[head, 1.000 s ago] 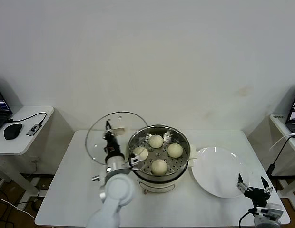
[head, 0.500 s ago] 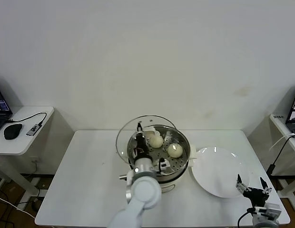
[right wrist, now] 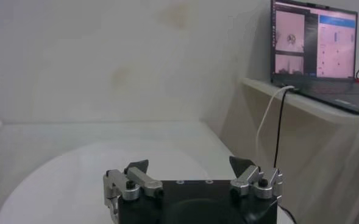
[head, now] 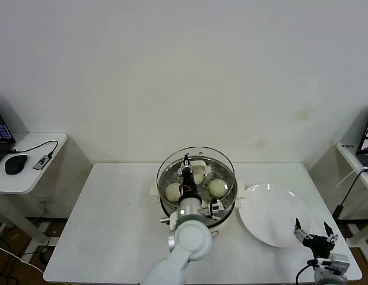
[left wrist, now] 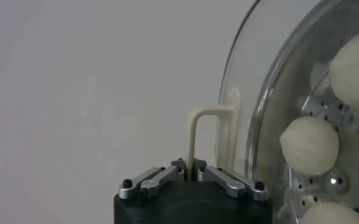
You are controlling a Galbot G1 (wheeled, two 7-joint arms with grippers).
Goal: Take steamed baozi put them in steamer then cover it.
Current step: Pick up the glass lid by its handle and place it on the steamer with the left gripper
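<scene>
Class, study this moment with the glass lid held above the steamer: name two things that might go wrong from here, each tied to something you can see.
1. The left gripper pinches only the thin handle of the cover, jaws shut; the heavy glass might swing or slip.
2. The cover hangs over the steamer, and its seating cannot be judged; released off-centre, its rim could catch the edge or press a baozi.

The right gripper waits open by the plate.

Steamer (head: 196,205) sat at frame centre on the table (head: 101,237), baozi (head: 217,187) inside it. Cover (head: 222,166) lay over the steamer, left gripper (head: 186,169) on its handle (left wrist: 205,137) at middle. Plate (head: 273,217) lay just right of the steamer. Right gripper (head: 315,233) was at lower right, by the plate's near edge. Side desk with mouse (head: 16,164) stood at far left
</scene>
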